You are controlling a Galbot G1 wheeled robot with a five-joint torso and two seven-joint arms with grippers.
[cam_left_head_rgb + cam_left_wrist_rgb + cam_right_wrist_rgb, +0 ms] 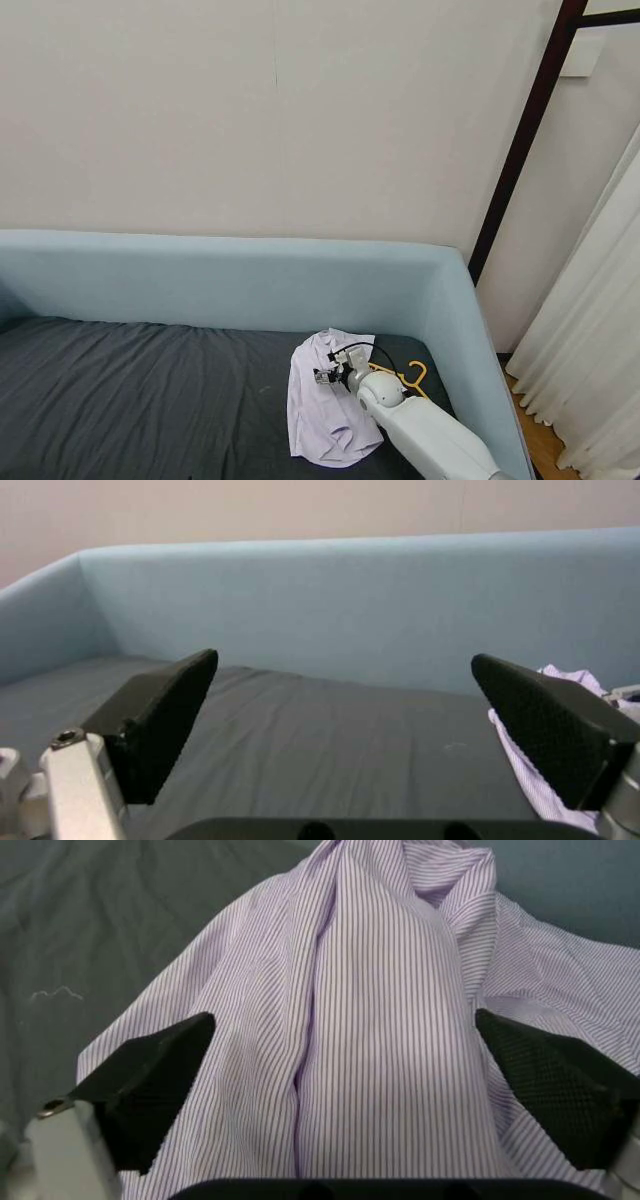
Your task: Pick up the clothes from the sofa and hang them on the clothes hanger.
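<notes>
On sofa — shirt, right hand spread above

Even, diffuse indoor light, wall brightly lit, dark sofa seat dimmer, soft shadows in shirt folds, curtain bright at right.

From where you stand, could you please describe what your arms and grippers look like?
The right arm is a smooth white shell with a rounded joint and a thin black cable looping at the wrist. The left gripper and right gripper match: two flat black fingers, finely dotted inside, on silver metal brackets.
</notes>
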